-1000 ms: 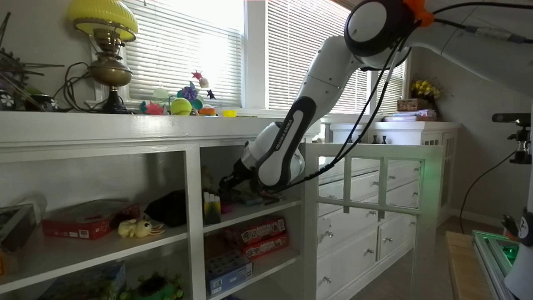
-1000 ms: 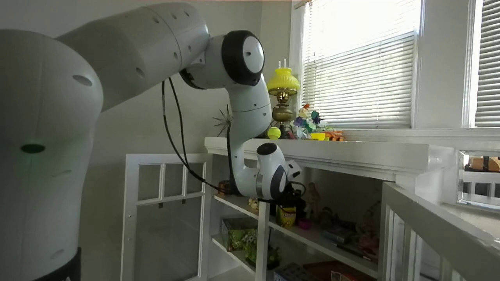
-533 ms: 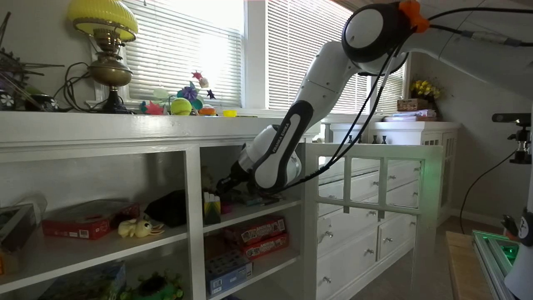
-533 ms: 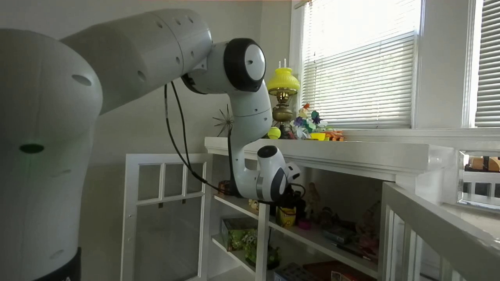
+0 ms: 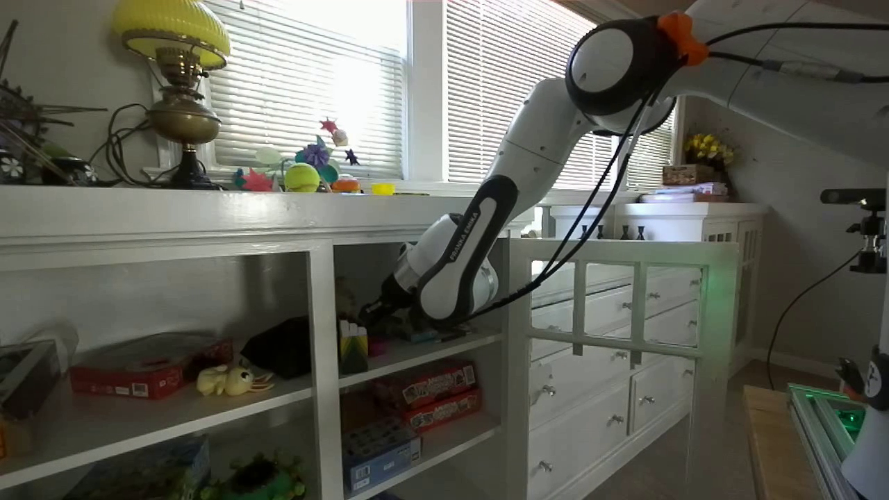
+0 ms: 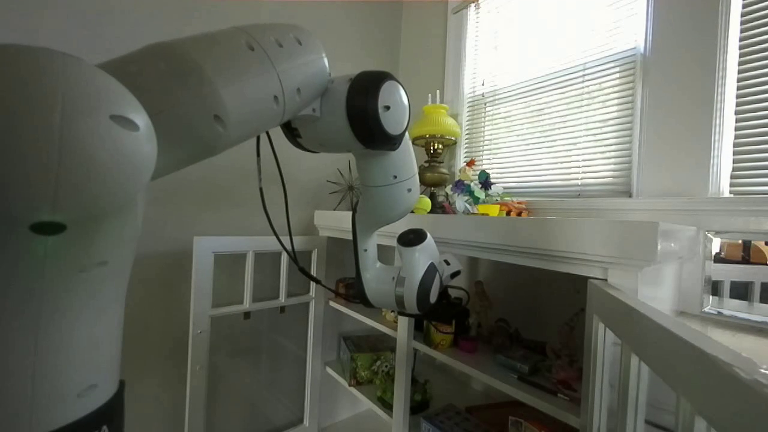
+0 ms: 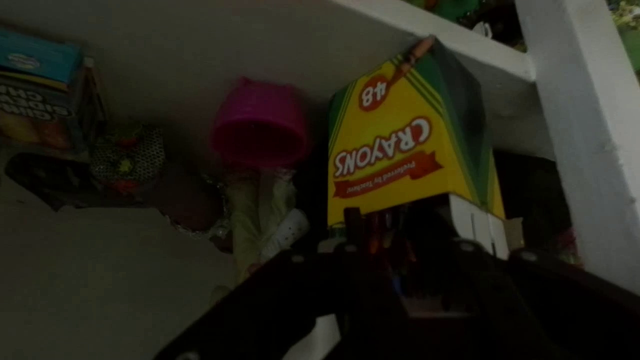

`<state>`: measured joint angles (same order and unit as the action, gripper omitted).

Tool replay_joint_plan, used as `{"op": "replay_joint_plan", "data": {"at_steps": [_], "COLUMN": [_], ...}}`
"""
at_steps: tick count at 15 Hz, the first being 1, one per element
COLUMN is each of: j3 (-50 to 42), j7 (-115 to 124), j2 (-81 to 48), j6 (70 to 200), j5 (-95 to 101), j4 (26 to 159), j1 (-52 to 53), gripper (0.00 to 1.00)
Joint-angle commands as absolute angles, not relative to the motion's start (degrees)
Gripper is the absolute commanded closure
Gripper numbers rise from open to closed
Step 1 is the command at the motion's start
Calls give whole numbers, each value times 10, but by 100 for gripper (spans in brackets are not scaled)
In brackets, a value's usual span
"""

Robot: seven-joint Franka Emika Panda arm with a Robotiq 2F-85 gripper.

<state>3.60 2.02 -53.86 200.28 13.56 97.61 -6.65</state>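
Showing at the bottom of the wrist view, a dark gripper has its fingers apart at the open top of a yellow crayon box, right of centre; whether they touch it is too dim to tell. Crayons show in the gap. Left of it stands a pink cup; at upper left, a blue-topped box.

Daylit blinds above white cabinetry
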Motion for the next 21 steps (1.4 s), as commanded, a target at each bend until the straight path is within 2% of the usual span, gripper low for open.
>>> {"op": "replay_joint_plan", "data": {"at_steps": [1, 6, 7, 8, 9, 10, 21], "j3": [57, 66, 66, 66, 66, 66, 43], "j7": [-4, -14, -16, -17, -18, -19, -18], "j2": [-560, -565, -566, -566, -567, -566, -535], "j6": [1994, 1993, 1993, 1993, 1993, 1992, 2004], "j5": [138, 144, 144, 144, 144, 143, 124], "j4": [943, 936, 935, 934, 933, 934, 968], "j1": [-80, -85, -85, -85, -85, -84, -66], "gripper": [69, 68, 72, 90, 97, 100, 98]}}
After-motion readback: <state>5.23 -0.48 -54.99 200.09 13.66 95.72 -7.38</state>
